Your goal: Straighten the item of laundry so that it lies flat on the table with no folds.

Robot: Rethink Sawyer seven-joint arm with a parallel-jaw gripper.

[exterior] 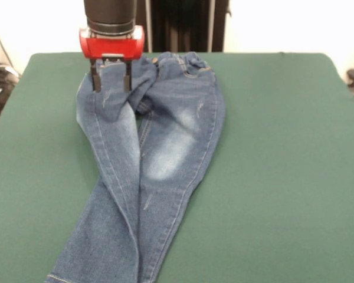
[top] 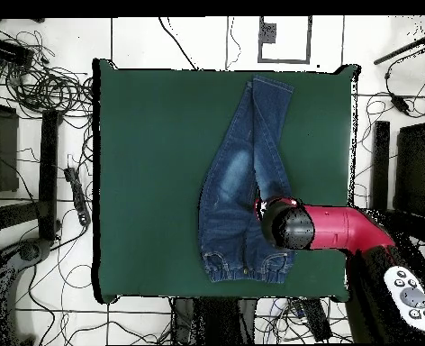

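Observation:
The small blue denim jeans (exterior: 159, 147) lie on the dark green table (exterior: 283, 147), waistband at the far side near the robot and legs running toward the front edge. The two legs lie close together and overlap, with a fold near the crotch. A faded whitish patch shows on the right thigh. My gripper (exterior: 112, 82) hangs over the left part of the waist area, its two black fingers (exterior: 96, 81) apart and open, tips a little above the cloth. In the overhead view the jeans (top: 239, 176) lie right of the table's (top: 144, 162) middle, and the arm's head (top: 286, 225) hides the gripper.
Cables (top: 36, 81) and black stands (top: 49, 171) lie on the floor around the table. The robot's pedestal with a button panel (top: 410, 293) stands at the lower right of the overhead view. Bare green table shows on both sides of the jeans.

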